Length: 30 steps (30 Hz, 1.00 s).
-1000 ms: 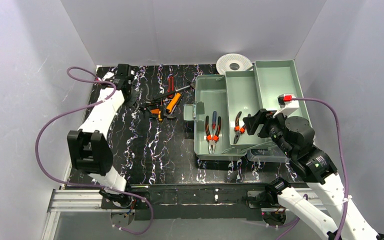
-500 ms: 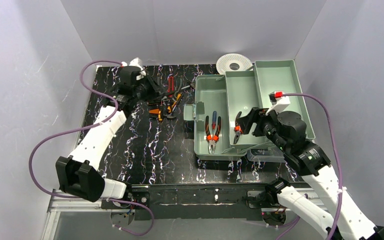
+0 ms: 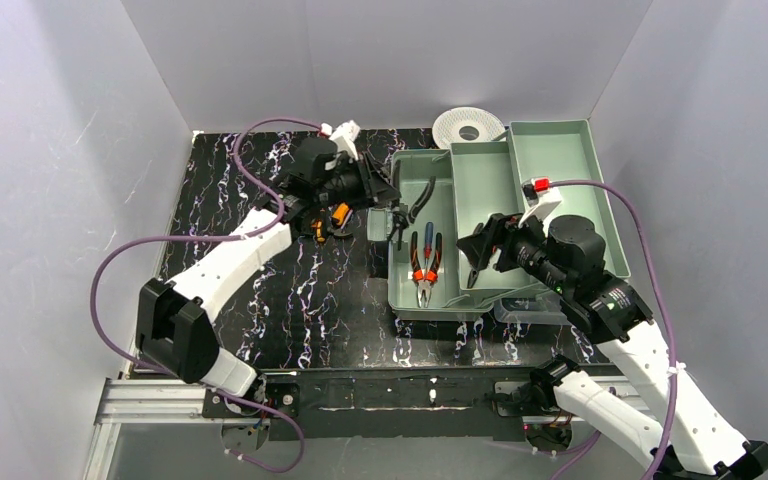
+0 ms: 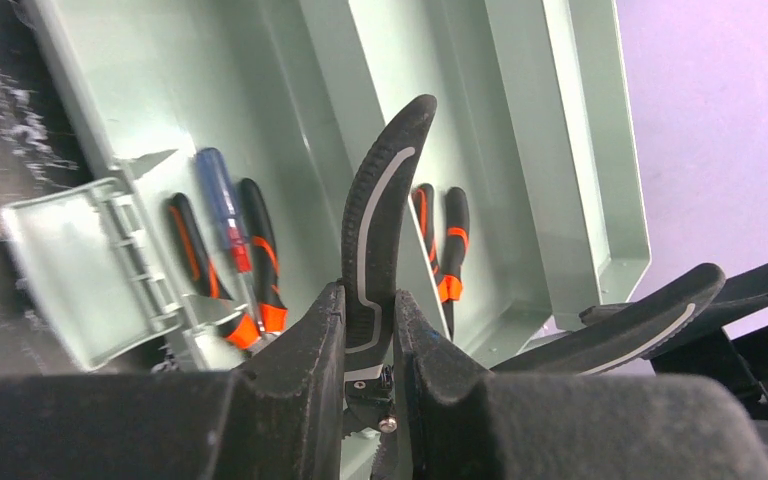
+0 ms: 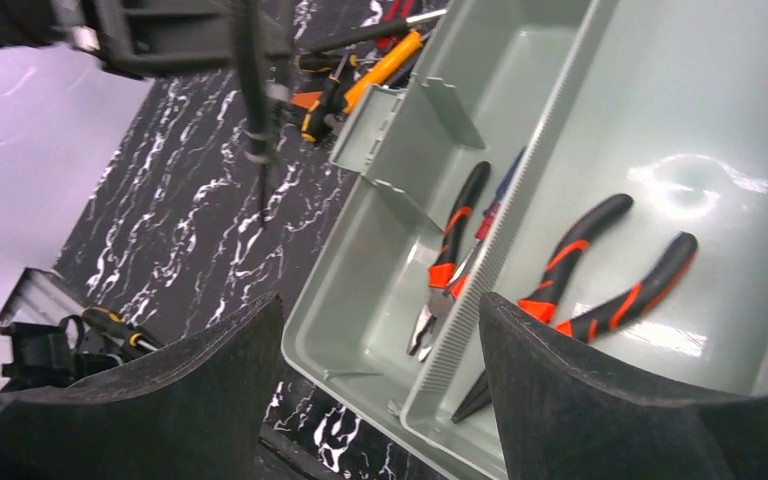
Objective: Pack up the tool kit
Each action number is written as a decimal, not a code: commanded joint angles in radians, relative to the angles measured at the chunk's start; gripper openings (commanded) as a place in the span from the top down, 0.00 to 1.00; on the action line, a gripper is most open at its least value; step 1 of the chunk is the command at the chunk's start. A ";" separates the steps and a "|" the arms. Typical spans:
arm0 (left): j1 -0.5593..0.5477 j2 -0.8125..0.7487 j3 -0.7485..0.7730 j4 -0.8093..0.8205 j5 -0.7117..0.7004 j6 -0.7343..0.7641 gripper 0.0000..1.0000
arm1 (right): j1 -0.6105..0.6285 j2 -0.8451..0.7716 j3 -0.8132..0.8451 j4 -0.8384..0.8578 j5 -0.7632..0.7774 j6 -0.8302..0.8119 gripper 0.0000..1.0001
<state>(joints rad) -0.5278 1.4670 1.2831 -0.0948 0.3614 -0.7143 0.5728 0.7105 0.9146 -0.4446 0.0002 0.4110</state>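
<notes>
Left gripper (image 4: 368, 335) clamps black-handled pliers (image 4: 385, 200) over the pale-green box (image 4: 260, 80).

The bench (image 3: 290, 290) is black with white marble veining. The box (image 3: 550, 150) is pale green. The orange-handled pliers (image 3: 423, 275) inside it carry black grips, and the screwdriver (image 4: 222, 200) is blue with red. The raised pliers (image 4: 375, 230) are black with a grey stripe. The far spool (image 3: 468, 127) is white.
</notes>
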 commanded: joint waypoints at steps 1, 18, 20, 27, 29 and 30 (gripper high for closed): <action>-0.077 0.015 0.036 0.086 0.043 -0.051 1.00 | 0.004 0.003 0.038 0.112 -0.076 0.005 0.21; -0.144 0.125 0.096 -0.223 -0.506 -0.150 1.00 | 0.003 -0.020 0.039 0.085 0.054 0.012 0.21; -0.147 0.157 0.114 -0.240 -0.517 -0.145 1.00 | 0.004 -0.029 0.035 0.069 0.088 0.012 0.21; -0.183 0.322 0.300 -0.456 -0.694 -0.191 1.00 | 0.003 -0.070 0.012 0.068 0.151 0.014 0.21; -0.191 0.355 0.349 -0.496 -0.718 -0.203 1.00 | 0.004 -0.071 0.013 0.060 0.166 0.013 0.21; -0.195 0.371 0.371 -0.511 -0.721 -0.205 1.00 | 0.004 -0.072 0.015 0.054 0.173 0.012 0.21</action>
<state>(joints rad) -0.6998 1.8240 1.5471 -0.4957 -0.2504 -0.8837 0.5728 0.6533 0.9257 -0.3981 0.1143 0.4213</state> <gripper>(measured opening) 0.151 0.795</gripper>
